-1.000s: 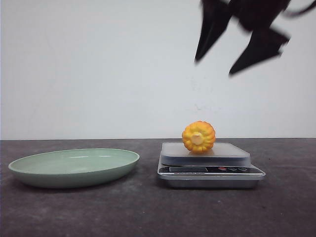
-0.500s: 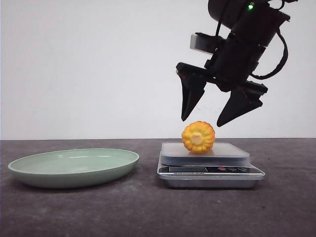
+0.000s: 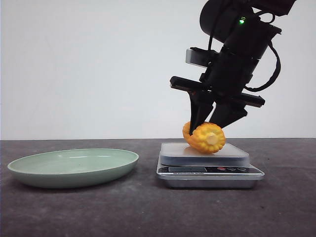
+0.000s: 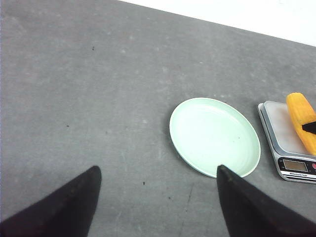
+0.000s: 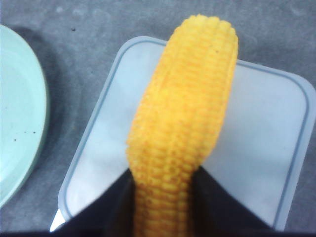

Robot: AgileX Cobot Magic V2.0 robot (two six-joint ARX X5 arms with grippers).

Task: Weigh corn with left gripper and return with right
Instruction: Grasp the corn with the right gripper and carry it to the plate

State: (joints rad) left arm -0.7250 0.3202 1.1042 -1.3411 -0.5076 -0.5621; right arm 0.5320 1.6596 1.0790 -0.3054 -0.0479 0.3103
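Yellow-orange corn (image 3: 206, 137) with ridged kernel rows, pale cut end; black right gripper (image 3: 211, 120); pale green plate (image 3: 74, 167); silver-grey scale (image 3: 210, 170); dark grey speckled desk (image 3: 148, 212); white wall (image 3: 89, 64).

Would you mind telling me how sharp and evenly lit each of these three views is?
Front view: sharp, evenly lit, with soft glare on the pale green round plate. Left wrist view: crisp on the grey tabletop, while the black left tool fingers are dark silhouettes. Right wrist view: slightly soft close-up of the ridged yellow corn cob, which casts a faint shadow on the white-topped scale.
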